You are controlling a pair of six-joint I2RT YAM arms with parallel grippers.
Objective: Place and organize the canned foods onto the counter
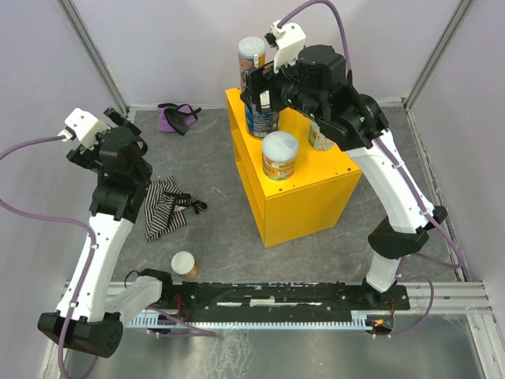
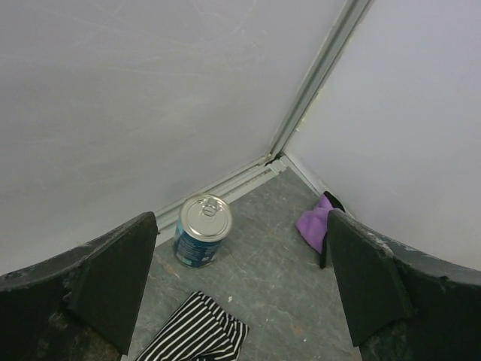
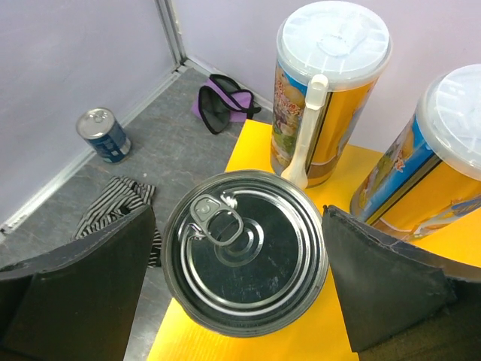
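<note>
— Two tall tubes [image 3: 331,90] are standing on the counter [image 1: 300,201] just beyond the right gripper [image 3: 237,218]. Why is it hovering there?
— It is straddling a silver-topped tin [image 3: 244,252] that is sitting upright on the yellow top, between its fingers [image 3: 83,293]. I am guessing the cans are being grouped at that end.
— Is it squeezing the tin?
— No, the fingers are standing fully apart. Whether they are brushing its sides, I cannot tell.
— And the left gripper [image 2: 240,219]?
— Its fingers are gaping wide and holding nothing. They are framing a blue tin [image 2: 201,229] that is waiting on the floor ahead, nearer the left finger. It is probably the next pick.
</note>
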